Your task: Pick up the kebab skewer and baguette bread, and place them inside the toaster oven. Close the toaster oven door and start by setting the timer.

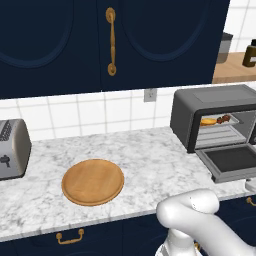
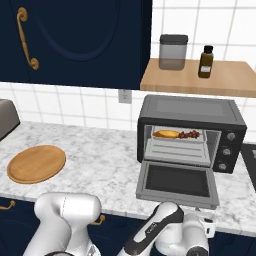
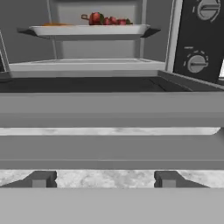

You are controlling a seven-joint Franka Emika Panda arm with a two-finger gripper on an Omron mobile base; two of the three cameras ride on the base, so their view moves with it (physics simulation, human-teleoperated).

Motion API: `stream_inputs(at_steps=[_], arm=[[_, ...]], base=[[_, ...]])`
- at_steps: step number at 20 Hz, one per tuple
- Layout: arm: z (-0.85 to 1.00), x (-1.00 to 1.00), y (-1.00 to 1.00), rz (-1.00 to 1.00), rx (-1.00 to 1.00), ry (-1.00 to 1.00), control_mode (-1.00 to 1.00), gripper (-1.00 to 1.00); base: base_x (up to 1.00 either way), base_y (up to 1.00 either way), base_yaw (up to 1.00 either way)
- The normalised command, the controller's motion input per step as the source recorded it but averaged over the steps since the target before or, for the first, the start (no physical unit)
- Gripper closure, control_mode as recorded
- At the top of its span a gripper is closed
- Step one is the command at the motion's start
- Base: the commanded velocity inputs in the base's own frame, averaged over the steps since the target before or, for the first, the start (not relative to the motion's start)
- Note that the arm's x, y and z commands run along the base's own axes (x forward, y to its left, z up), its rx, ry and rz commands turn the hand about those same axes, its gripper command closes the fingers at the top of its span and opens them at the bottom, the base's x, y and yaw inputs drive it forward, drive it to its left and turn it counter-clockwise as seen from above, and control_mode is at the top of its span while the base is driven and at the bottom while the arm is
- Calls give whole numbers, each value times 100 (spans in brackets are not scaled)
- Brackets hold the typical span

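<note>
My fingers [image 3: 100,179] are spread and hold nothing, low at the bench edge under the dropped toaster oven door [image 3: 109,109]. Ahead and above them, the kebab skewer [image 3: 105,19] and baguette bread [image 2: 166,133] lie on the tray in the toaster oven [image 2: 192,117]. If I lift off-centre, I could slip past the door's handle bar, or jolt the food.

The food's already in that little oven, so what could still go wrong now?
The toaster oven door hangs open over the counter edge; the pincer below it could slip off the handle while lifting. A hard slam might jolt the kebab skewer and baguette bread on their tray.
</note>
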Motion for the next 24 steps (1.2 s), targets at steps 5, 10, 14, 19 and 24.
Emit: stream_inputs(at_steps=[5, 10, 14, 19, 24], arm=[[42, 9, 0, 0, 2, -15, -100, -100], [47, 14, 0, 1, 2, -17, -100, -100], [37, 17, 0, 3, 2, -16, -100, -100], [21, 18, 0, 5, 1, -13, -100, -100], [12, 22, 0, 6, 1, -10, -100, -100]], base=[[0, 0, 0], [0, 0, 0], [0, 0, 0], [0, 0, 0], [0, 0, 0]])
